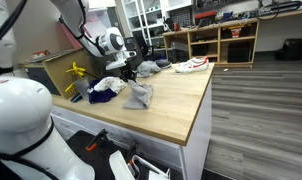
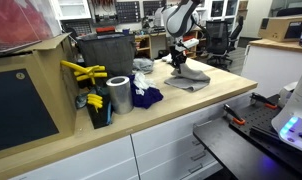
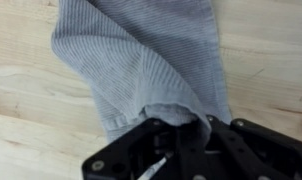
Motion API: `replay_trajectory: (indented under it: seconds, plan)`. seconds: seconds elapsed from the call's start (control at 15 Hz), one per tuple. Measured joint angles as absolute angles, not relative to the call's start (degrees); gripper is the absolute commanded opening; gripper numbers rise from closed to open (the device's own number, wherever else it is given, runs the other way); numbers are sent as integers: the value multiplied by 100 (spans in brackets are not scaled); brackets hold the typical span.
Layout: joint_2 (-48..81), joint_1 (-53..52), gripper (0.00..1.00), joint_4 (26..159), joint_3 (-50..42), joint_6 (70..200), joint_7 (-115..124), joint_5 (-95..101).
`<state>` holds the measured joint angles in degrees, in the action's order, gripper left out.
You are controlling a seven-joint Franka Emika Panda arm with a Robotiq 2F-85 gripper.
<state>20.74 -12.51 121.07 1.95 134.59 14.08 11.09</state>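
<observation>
A grey ribbed cloth (image 3: 141, 60) lies spread on the light wooden table (image 3: 21, 110). In the wrist view one end of it is bunched up between my black gripper fingers (image 3: 176, 135), which are shut on it. In both exterior views the gripper (image 1: 128, 70) (image 2: 177, 58) points down over the cloth (image 1: 139, 96) (image 2: 188, 78) near the middle of the tabletop. The cloth's pinched end is lifted and the rest drapes onto the wood.
A dark blue cloth (image 1: 104, 92) (image 2: 144, 96) and a white cloth (image 1: 113, 83) (image 2: 143, 66) lie beside the grey one. A metal can (image 2: 118, 95), yellow tools (image 2: 83, 72) and a black bin (image 2: 106, 50) stand near one table end. A white and red shoe (image 1: 191, 65) lies at the far edge.
</observation>
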Motion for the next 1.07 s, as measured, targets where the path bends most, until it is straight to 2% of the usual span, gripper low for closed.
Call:
replay_trajectory:
  seconds: [0.07,0.13,0.2,0.8,1.07]
  plan:
    - [2068,-1291,1,12205,235,13488,1408,1118]
    - [2057,-1333,31,12308,263,13527,1408,1131]
    - [2048,-1377,32,12412,281,13584,1408,1157]
    - [1837,-1466,98,12945,197,14144,1832,1532]
    - [1414,-1210,100,13067,161,14258,1830,1341]
